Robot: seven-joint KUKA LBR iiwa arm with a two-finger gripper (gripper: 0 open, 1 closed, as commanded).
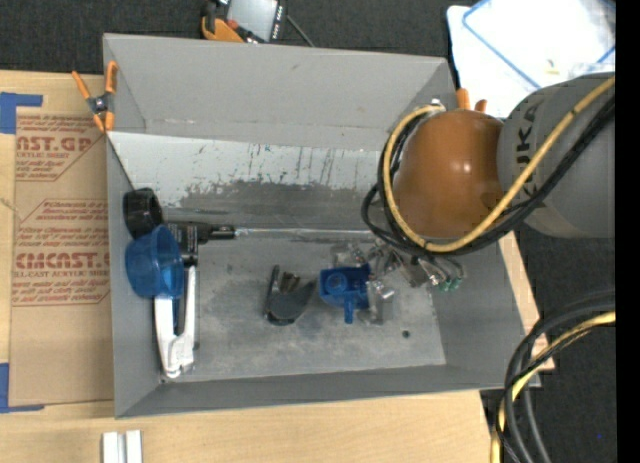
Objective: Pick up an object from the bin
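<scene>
My gripper (377, 289) is low over the bin floor, right of the middle, under the orange dome on the wrist. A small blue plastic piece (342, 290) lies right against its left side, touching or nearly touching it. Whether the blue piece is held I cannot tell. A dark grey, blocky thing (285, 297) lies on the floor a little further left, apart from the gripper.
Along the left wall lie a blue transparent cup (153, 262), a white elongated tool (172, 329), a black round knob (143, 210) and a thin black rod (203, 234). The arm and its cables cover the bin's right side.
</scene>
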